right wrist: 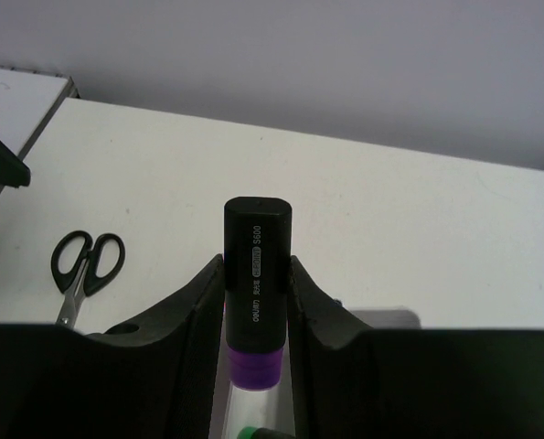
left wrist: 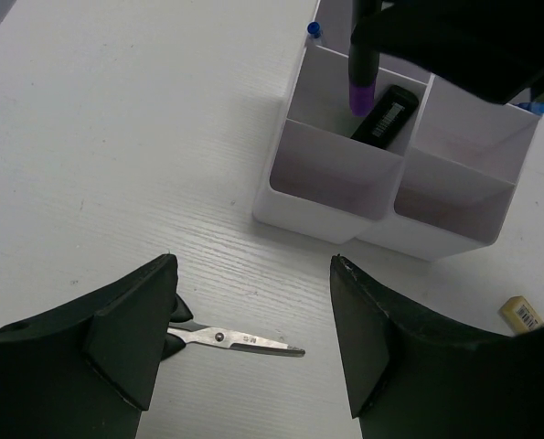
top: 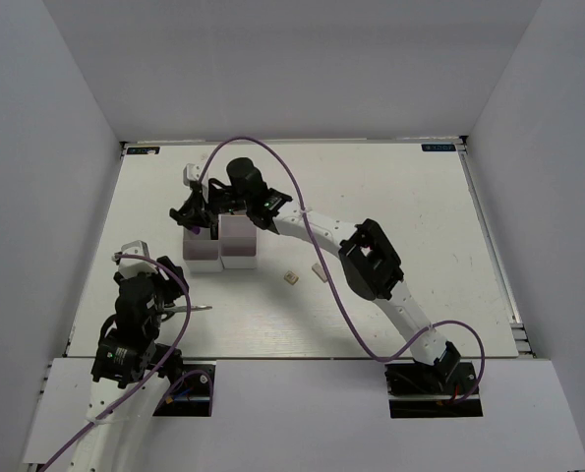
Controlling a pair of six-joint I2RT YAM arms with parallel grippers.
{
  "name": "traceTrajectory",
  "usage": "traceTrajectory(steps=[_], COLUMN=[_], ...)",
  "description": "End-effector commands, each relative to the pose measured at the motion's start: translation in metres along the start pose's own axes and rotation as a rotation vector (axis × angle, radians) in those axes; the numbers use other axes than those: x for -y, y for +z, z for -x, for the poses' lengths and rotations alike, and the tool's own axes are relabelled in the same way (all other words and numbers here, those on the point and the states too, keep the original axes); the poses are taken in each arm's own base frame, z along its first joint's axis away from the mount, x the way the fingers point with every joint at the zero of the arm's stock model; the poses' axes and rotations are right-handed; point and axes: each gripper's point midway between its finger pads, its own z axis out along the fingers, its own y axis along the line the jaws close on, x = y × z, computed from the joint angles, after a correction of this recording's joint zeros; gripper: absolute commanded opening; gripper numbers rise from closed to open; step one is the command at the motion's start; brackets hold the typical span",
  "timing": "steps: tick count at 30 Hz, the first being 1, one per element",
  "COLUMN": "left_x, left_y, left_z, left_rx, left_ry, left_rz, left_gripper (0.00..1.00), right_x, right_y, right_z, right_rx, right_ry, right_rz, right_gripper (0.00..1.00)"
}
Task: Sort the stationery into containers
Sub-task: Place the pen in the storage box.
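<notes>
Holding the purple-black marker [right wrist: 256, 247] upright in the right gripper [right wrist: 255, 302], fingers clamped tight on its dark barrel, purple end down. Poised directly above the containers [left wrist: 308, 212], over the middle compartment on the left gripper's left side, with the purple end near rim level and not yet let go. Sharing that compartment, right beneath the holding hand, with a black item [left wrist: 386, 114]; taken to be the green-black highlighter, given a green end glimpsed under the fingers in the right wrist view. Showing blue tips [left wrist: 314, 29] at the rim farthest from the left gripper, probably pens; impossible to tell which compartment. Showing nothing inside the two compartments nearest the left gripper.

Hovering the left gripper well above the table [left wrist: 116, 137], jaws spread wide, grasping nothing. Framing the black-handled scissors [left wrist: 244, 341] flat on the table beneath and between its fingers, handles partly hidden behind the left finger, blades closed and pointing toward the right finger. Noting the beige eraser [left wrist: 523, 314] loose on the table off to the right of that hand, near the containers but apart from them.

Judged partly done: at least one item binned, likely pens too, and the marker about to be dropped in. Outstanding, as far as visible: release of the marker, then pickup and binning of the scissors and the eraser.
</notes>
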Motion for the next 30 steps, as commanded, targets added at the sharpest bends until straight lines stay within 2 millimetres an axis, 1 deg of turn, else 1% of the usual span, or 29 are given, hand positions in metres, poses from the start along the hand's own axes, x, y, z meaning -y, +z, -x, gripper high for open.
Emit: traceTrajectory(steps=[1,3,5,8,10,11,13,14,15,16,17,18,20,21,22,24,25,27,29,30], left_x=[-0.002,-0.002,-0.002,-0.001,0.000,0.001,0.001,0.001,0.001,0.001,0.001,0.002,0.001,0.003,0.003,0.003,0.003,0.003,0.003,0.003], left_y=[0.001,0.001,0.002,0.002,0.003,0.002,0.003,0.003,0.003,0.003,0.003,0.004,0.004,0.004,0.005,0.007,0.006,0.007,0.007,0.008], left_z=[0.001,0.001,-0.001,-0.002,-0.002,-0.003,-0.003,-0.004,-0.004,-0.004,-0.005,-0.005,-0.006,-0.005,-0.007,-0.010,-0.010,-0.011,-0.012,-0.013], left_rx=[0.006,0.006,-0.001,-0.010,-0.011,-0.014,-0.015,-0.022,-0.023,-0.023,-0.026,-0.027,-0.032,-0.031,-0.040,-0.058,-0.052,-0.061,-0.065,-0.070], left_ry=[-0.004,-0.005,-0.002,0.001,-0.001,0.002,0.002,0.004,0.002,0.004,0.003,0.005,0.007,0.006,0.009,0.014,0.009,0.009,0.006,0.002], left_rz=[0.011,0.012,0.013,0.010,0.007,0.002,0.000,0.001,0.000,0.000,-0.001,-0.003,0.001,-0.005,-0.007,0.000,-0.003,-0.003,0.003,0.003], left_gripper=[0.77,0.77,0.77,0.77,0.77,0.77,0.77,0.77,0.77,0.77,0.77,0.77,0.77,0.77,0.77,0.77,0.77,0.73,0.61,0.55], right_x=[0.005,0.008,0.011,0.016,0.017,0.020,0.022,0.022,0.021,0.022,0.018,0.016,0.013,0.013,0.012,0.014,0.011,0.010,0.009,0.008], right_y=[-0.002,-0.001,-0.001,-0.004,-0.006,-0.007,-0.008,-0.009,-0.009,-0.011,-0.010,-0.011,-0.012,-0.014,-0.014,-0.018,-0.016,-0.019,-0.022,-0.024], right_z=[0.005,-0.004,-0.010,-0.012,-0.013,-0.013,-0.014,-0.017,-0.017,-0.017,-0.022,-0.017,-0.018,-0.011,-0.010,-0.002,-0.001,0.007,0.016,0.022], right_rx=[0.042,0.030,0.023,0.016,0.013,0.011,0.007,0.001,0.001,-0.001,-0.007,-0.002,-0.005,0.000,0.001,0.007,0.006,0.011,0.019,0.025], right_ry=[-0.061,-0.059,-0.059,-0.066,-0.075,-0.079,-0.086,-0.081,-0.085,-0.086,-0.078,-0.094,-0.100,-0.105,-0.107,-0.114,-0.114,-0.121,-0.122,-0.123], right_rz=[0.000,-0.015,-0.023,-0.041,-0.042,-0.057,-0.060,-0.061,-0.060,-0.061,-0.047,-0.042,-0.032,-0.033,-0.027,-0.034,-0.033,-0.034,-0.036,-0.037], right_gripper=[0.00,0.00,0.00,0.00,0.03,0.08,0.15,0.20,0.29,0.33,0.36,0.41,0.46,0.48,0.50,0.52,0.52,0.52,0.52,0.50])
